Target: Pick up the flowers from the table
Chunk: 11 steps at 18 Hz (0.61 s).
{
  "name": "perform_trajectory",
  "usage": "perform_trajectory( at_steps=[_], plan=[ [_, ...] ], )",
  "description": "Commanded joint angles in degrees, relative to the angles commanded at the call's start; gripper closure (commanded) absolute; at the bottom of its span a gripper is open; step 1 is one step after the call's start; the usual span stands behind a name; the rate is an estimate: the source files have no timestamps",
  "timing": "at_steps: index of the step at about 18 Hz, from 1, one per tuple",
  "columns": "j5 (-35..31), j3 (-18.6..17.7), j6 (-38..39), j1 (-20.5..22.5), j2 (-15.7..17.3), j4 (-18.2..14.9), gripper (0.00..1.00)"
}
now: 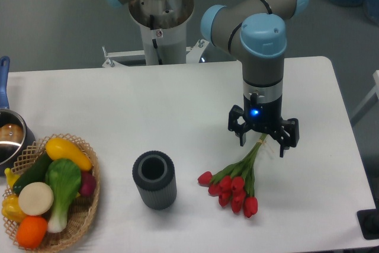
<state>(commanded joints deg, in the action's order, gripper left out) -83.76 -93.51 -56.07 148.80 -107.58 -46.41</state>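
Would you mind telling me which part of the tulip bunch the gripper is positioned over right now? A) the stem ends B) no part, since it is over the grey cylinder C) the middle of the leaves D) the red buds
A: the open gripper straddles the thin stem ends of the flowers, while the red buds lie lower left on the table.
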Motion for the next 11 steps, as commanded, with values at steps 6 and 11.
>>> perform_trajectory(
  at_steps=[6,11],
  plan=[
    [-0.35,-2.89,-2.37,1.59,-0.17,-0.09,0.0],
    [-2.81,-3.07,-2.81,2.11,-0.97,-0.17,0.0]
  ],
)
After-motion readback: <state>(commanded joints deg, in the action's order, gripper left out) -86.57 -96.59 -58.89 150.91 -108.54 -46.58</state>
